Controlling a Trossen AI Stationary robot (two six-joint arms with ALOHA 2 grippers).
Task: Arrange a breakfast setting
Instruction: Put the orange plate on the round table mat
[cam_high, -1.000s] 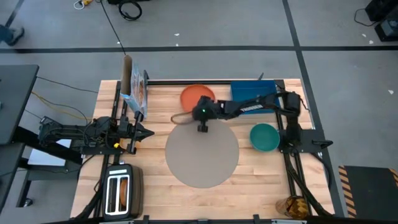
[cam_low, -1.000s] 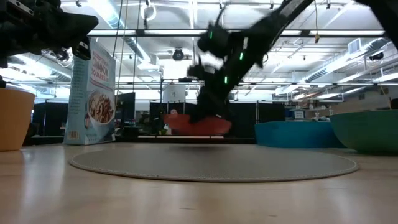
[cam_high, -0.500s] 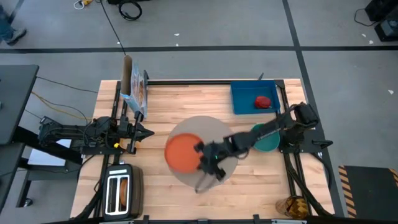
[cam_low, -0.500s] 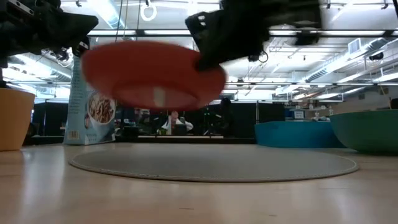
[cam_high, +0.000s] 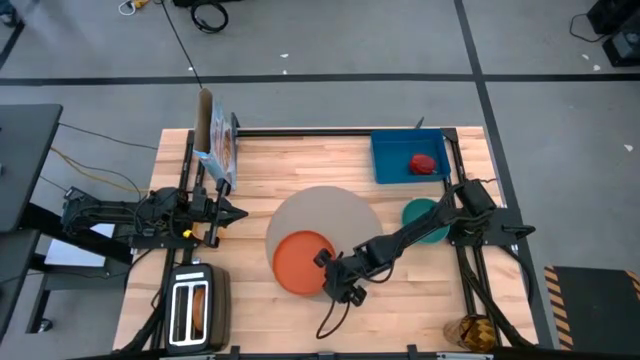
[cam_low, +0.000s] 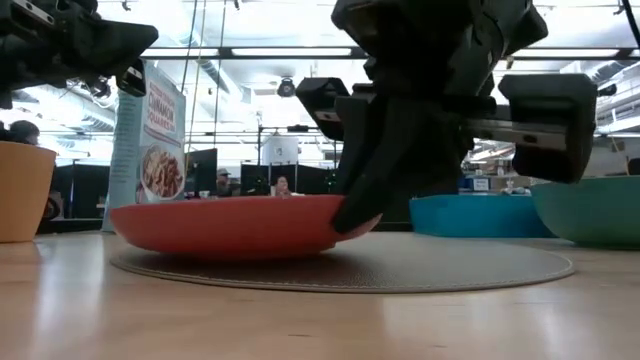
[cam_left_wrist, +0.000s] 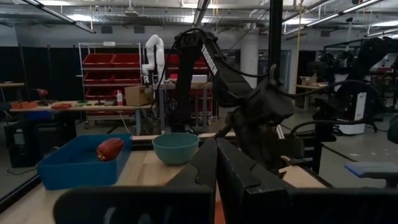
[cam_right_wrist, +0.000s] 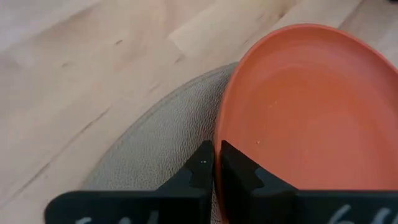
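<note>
Right end effector (cam_high: 334, 272) pinches the orange plate (cam_high: 300, 262) rim on the mat (cam_high: 335, 210) (left end effector (cam_high: 238, 213) closed)

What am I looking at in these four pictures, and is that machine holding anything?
Two robot arms work at a wooden table. One picture looks straight down, one looks level across the tabletop, and two come from cameras on the arms' wrists. The right gripper has its jaws shut on the rim of the orange plate, which sits on the round mat. The left gripper waits shut at the left side. Also there: a teal bowl, a blue tray with a long red item, a cereal box and a toaster.
</note>
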